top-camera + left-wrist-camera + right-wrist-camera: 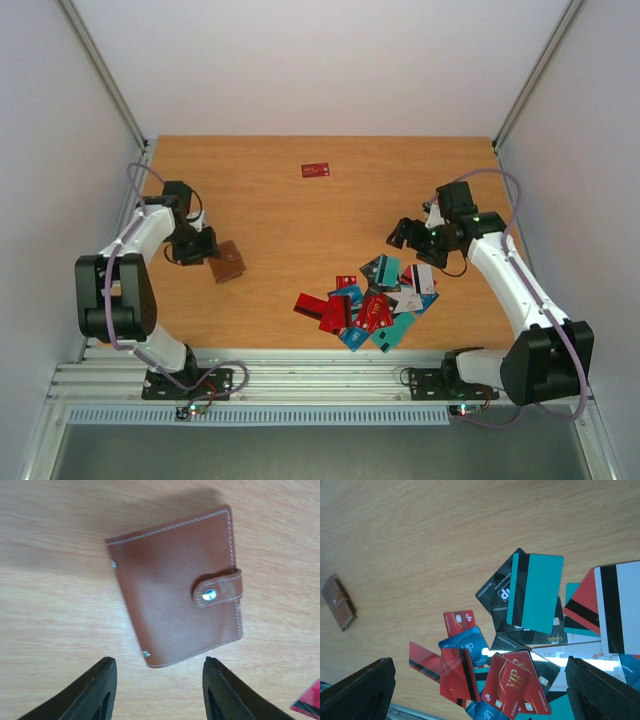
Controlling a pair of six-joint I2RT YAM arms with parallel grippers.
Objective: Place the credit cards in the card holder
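Start at the near edge of the table [280, 200]. The cards [372, 300] lie there in one loose, overlapping heap, right of centre: red, teal, blue, white and dark faces, several tilted across one another. None is in the holder yet.

The right gripper [408, 238] hangs just beyond the heap. In its wrist view the fingers stand spread wide at the two lower corners, with nothing between them but the cards below. It grips no card.

Now look left. The holder [227, 262] lies flat on the table, well apart from the heap. The left gripper [207, 247] sits just beside it. In the left wrist view the fingers [95, 692] are spread, apart from the holder and touching nothing. The strap [220, 587] is folded over the cover and its stud [209, 594] looks fastened, so treat the holder as closed.

At the far side, one red card [316, 170] lies alone, well apart from everything else.

Judged step: the opening stage, with no card loaded. The next move probably calls for this:
- Open the holder, or steady it, with the left gripper.
- Single out a card at the heap's edge with the right gripper.

Expect a flat card to be hard to lift; overlapping neighbours may drag along.
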